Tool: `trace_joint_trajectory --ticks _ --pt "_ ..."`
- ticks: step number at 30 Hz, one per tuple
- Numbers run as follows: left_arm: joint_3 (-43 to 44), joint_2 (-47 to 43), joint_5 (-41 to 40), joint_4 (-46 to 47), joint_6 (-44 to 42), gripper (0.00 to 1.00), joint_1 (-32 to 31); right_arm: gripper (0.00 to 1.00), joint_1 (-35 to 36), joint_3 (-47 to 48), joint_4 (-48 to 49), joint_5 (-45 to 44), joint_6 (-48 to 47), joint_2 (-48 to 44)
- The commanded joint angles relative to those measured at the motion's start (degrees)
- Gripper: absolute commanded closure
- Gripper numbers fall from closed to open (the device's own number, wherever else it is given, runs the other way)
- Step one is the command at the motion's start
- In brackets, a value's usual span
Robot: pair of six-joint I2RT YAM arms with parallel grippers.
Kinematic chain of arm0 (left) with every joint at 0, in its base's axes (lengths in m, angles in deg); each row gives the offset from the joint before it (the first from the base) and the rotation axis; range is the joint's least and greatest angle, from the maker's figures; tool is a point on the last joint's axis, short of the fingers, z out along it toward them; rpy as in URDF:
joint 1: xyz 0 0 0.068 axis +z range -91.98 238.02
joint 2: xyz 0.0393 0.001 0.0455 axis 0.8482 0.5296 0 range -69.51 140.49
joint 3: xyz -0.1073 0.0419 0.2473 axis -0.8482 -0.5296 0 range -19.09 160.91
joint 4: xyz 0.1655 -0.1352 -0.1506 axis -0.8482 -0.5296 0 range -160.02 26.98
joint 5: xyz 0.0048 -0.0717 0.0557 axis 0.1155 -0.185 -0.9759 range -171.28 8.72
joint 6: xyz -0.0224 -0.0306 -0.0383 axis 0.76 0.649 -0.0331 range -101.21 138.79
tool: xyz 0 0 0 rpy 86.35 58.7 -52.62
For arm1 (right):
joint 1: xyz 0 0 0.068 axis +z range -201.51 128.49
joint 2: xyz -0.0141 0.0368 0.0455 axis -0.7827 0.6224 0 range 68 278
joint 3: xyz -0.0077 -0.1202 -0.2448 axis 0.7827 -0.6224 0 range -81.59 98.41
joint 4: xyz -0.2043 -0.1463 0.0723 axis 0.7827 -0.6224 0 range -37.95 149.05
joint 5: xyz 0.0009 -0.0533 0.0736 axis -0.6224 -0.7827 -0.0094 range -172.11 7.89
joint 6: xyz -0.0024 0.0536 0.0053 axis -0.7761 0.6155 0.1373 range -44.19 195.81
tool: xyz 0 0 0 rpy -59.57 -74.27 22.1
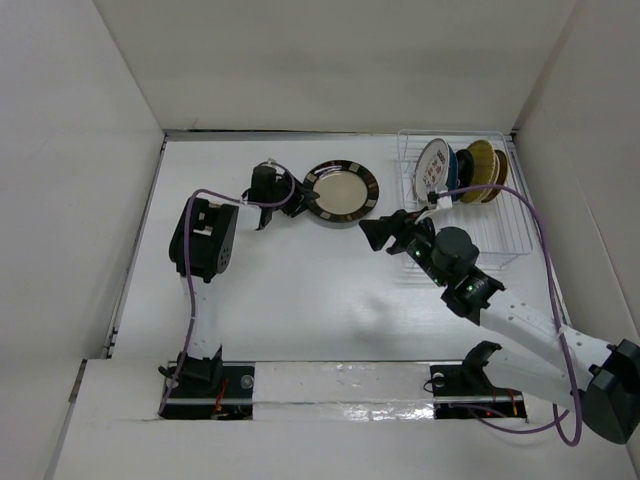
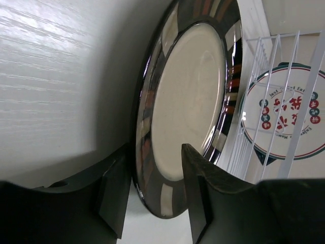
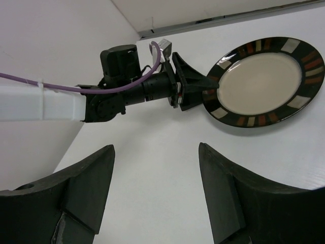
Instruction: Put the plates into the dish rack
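Note:
The black-rimmed cream plate [image 1: 340, 190] lies at the back middle of the table. My left gripper [image 1: 297, 197] is at its left edge, with the jaws closing over the rim [image 2: 152, 198], one finger under the plate [image 2: 188, 91] and one on its face. My right gripper [image 1: 385, 232] is open and empty, just right of and in front of the plate, above bare table [image 3: 155, 188]. The plate [image 3: 261, 81] and the left gripper [image 3: 195, 89] show in the right wrist view. The white wire dish rack [image 1: 480, 235] stands at the back right.
In the rack stand a white plate with red marks [image 1: 432, 165], a blue one [image 1: 456, 170], a woven yellow one [image 1: 480, 162] and a dark brown-yellow one [image 1: 498, 172]. The rack wires [image 2: 269, 101] and marked plate [image 2: 289, 122] show behind the black-rimmed plate. White walls enclose the table.

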Motion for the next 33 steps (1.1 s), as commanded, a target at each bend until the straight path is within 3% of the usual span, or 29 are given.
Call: trace_joint_trajectory --ticks 1,3,4,5,11,15,16,22,33 --pt "-0.8 1.9 -0.4 5.2 3.5 0.62 -1.4 0.28 0.6 0.0 3.9 -0.6 0.3 0.6" --pt "-1.9 2.3 -1.1 7.3 5.3 0.75 -1.4 0.28 0.6 0.1 3.8 -0.6 0.3 0.8" --pt "-3.8 2.2 -1.7 10.4 5.8 0.93 -1.4 0.28 0.6 0.1 3.8 -0.6 0.3 0.8" --pt "-4.9 2.1 -2.0 12.1 6.5 1.0 -1.4 0.28 0.6 0.1 3.7 -0.6 0.3 0.8" --pt "-16.1 -3.4 -3.0 28.1 10.4 1.0 -0.9 0.29 0.0 0.1 3.7 -0.6 -0.2 1.3" --pt "-23.3 -13.9 -2.8 33.2 9.9 1.0 0.2 0.28 -0.6 0.8 3.2 0.0 -1.0 2.7" --pt "-25.0 -16.1 -2.5 35.4 10.0 1.0 0.9 0.24 -1.1 0.9 3.4 0.4 -1.1 3.2" --pt "-35.9 -30.5 0.9 36.3 8.1 1.0 0.9 0.02 -2.2 3.7 1.9 4.4 -1.2 8.5" --pt "-44.3 -50.3 8.7 34.2 5.8 1.0 0.9 0.0 -13.2 6.0 -2.2 7.9 3.9 13.2"
